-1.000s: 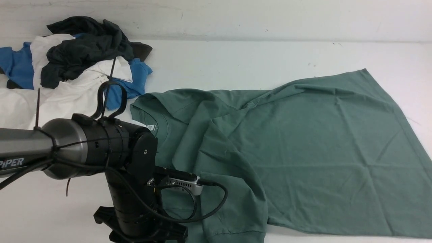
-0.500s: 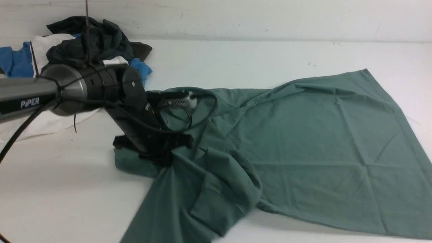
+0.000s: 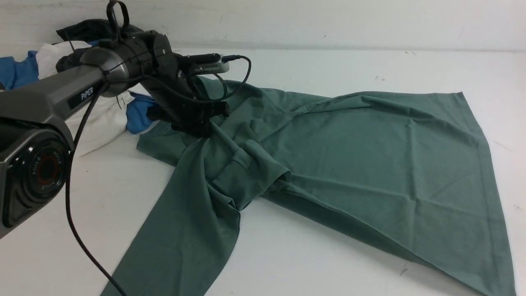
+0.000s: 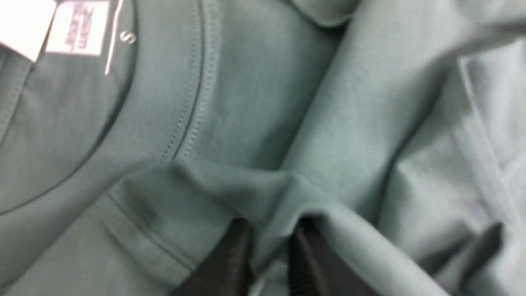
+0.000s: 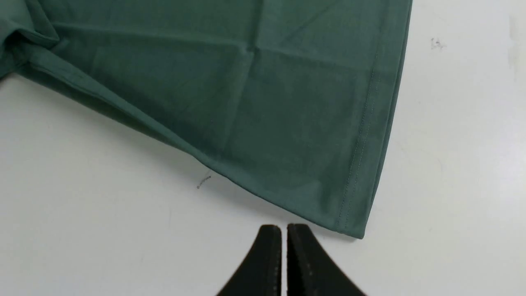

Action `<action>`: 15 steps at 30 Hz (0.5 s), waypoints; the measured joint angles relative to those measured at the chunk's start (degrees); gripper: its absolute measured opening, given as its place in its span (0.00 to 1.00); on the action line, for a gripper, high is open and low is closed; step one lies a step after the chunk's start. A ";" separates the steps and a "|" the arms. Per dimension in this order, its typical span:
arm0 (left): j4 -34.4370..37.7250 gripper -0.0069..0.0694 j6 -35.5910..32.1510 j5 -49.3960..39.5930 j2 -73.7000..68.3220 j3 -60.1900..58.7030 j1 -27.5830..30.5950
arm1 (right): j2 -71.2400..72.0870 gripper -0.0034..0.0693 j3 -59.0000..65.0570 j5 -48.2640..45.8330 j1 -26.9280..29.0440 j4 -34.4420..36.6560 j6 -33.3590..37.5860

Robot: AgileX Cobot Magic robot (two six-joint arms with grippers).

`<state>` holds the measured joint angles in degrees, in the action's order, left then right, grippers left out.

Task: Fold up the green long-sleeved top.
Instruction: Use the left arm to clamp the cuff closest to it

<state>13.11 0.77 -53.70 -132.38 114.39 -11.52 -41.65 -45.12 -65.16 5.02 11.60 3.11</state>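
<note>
Near right, over bare table (image 5: 102,230), the right gripper (image 5: 284,230) hangs with its jaws pressed together on nothing, just beside the hem corner of the top (image 3: 390,164). The top lies across the middle and right of the table, hem to the right, its body mostly flat but creased. Toward the near left, one part of it trails in a long strip to the table's front edge, and a sleeve (image 3: 250,172) is bunched in folds on the body. Further back on the left, the left gripper (image 4: 267,236) is opening slightly around a ridge of cloth at the shoulder, beside the collar (image 4: 181,102) and its white tag (image 4: 78,28). Far left sits a pile (image 3: 137,117) of blue, white and black clothes, close against the top. The step looks like spreading the top out, with folding not yet begun. Next, I judge, the shoulder needs drawing clear of the pile while the right gripper takes the hem, so the bunched sleeve can open flat.
</note>
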 joint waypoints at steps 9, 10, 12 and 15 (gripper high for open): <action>-12.19 0.50 -0.77 -15.78 7.66 7.23 0.00 | 0.00 0.06 0.00 0.43 0.00 0.00 0.05; -12.33 0.48 -0.77 -15.78 8.08 6.73 0.00 | 0.00 0.06 0.00 0.43 0.00 0.00 0.05; -12.76 0.37 -2.08 -15.78 14.86 -2.91 0.02 | 0.00 0.06 0.00 0.43 0.00 0.00 0.05; -12.17 0.22 -2.63 -15.78 25.30 -19.43 0.02 | 0.00 0.06 0.00 0.38 0.00 0.00 0.05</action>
<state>0.93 -1.85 -69.49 -107.09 94.96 -11.50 -41.65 -45.12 -64.79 5.02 11.60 3.16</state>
